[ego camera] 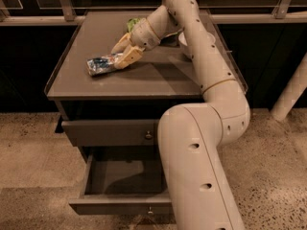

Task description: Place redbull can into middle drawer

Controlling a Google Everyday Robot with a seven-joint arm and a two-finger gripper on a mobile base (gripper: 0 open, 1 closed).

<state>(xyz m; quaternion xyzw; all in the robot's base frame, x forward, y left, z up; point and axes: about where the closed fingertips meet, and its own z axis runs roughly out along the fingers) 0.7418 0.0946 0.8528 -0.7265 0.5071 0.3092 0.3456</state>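
Note:
The redbull can lies on its side on the cabinet top, left of centre. My gripper is at the can's right end, low over the top, with its fingers open on either side of that end. One finger touches the can. The middle drawer is pulled open below, and what shows of its inside is empty. Its knob is at the front. My arm hides the drawer's right part.
The upper drawer is shut. A green snack bag lies behind my gripper at the back of the top. A white bowl is mostly hidden by my arm. A raised rim runs along the top's sides.

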